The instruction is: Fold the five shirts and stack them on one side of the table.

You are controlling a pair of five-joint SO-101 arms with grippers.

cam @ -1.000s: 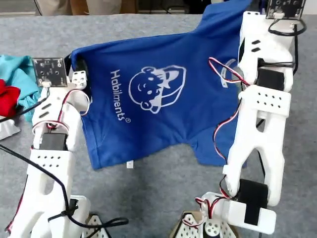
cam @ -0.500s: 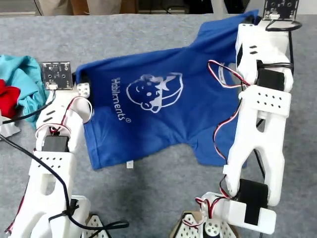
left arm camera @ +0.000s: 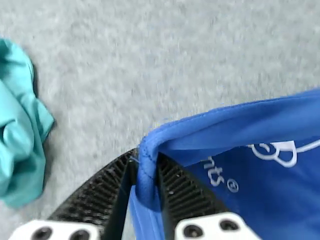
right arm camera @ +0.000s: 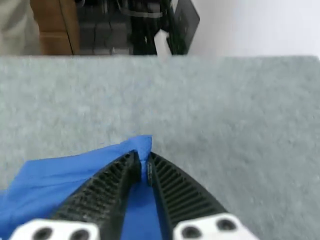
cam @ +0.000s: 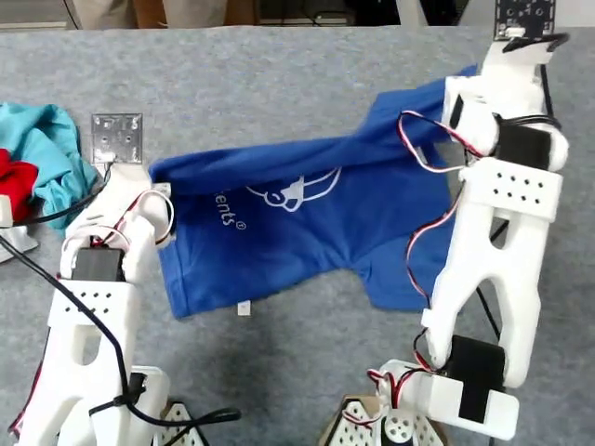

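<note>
A blue shirt (cam: 307, 232) with a white print lies across the middle of the grey table, its far edge lifted and folding toward the near side. My left gripper (left arm camera: 145, 175) is shut on the blue shirt's (left arm camera: 260, 165) hem corner, at the shirt's left end (cam: 153, 172) in the high view. My right gripper (right arm camera: 142, 167) is shut on a corner of the blue shirt (right arm camera: 65, 185), at the far right of the table (cam: 469, 74). A teal shirt (cam: 42, 149) and a red shirt (cam: 14, 181) lie bunched at the left edge.
The teal shirt (left arm camera: 20, 145) lies close beside my left gripper. Bare grey table (cam: 260, 84) stretches beyond the blue shirt to the far edge. Both arm bases stand at the near edge, with wires along the arms.
Both grippers have pulled the shirt's far edge down and toward the near side, so the fold covers most of the white print. The left gripper moved nearer, the right sleeve corner came down.
</note>
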